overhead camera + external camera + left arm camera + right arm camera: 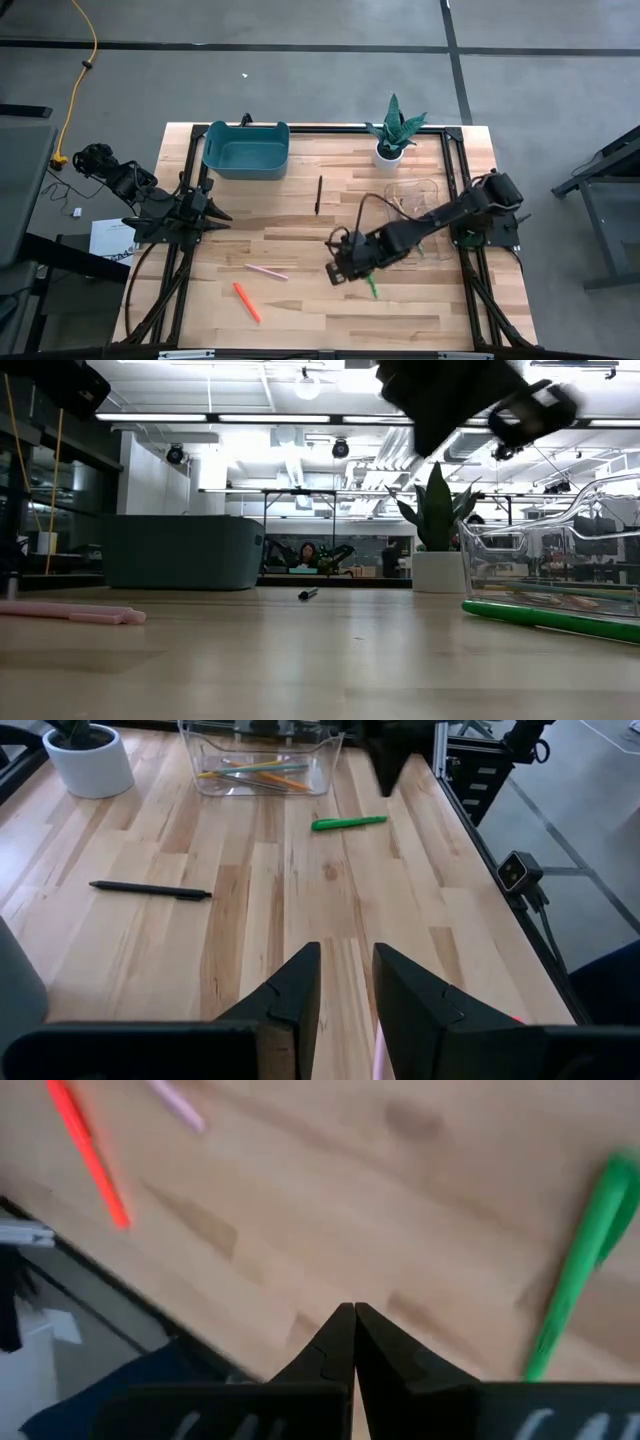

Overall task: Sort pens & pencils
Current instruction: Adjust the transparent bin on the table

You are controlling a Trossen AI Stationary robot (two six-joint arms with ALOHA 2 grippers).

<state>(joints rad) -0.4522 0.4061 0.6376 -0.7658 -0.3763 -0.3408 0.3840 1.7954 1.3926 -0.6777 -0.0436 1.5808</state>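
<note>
The left gripper (222, 215) waits at the desk's (300, 310) left edge, fingers (295, 995) narrowly apart, empty. On the desk lie the red pen (246, 302), pink pen (266, 271) and black pen (319, 194). The right gripper (338, 272), fingers (340, 1342) pressed together, hovers beside the green pen (373, 286). The pencils (255, 772) sit in the clear tray (415, 195).

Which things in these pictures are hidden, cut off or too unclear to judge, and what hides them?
- Clear bin, high view: the right arm crosses it, so its contents cannot be counted.
- Pencils, left wrist view: they overlap behind the clear wall, colours partly unclear.
- Green pen, right wrist view: blurred, cut off behind the right gripper.
- Teal bin, low view: its inside is hidden by its own wall.
- Pink pen, low view: cut by the edge.
</note>
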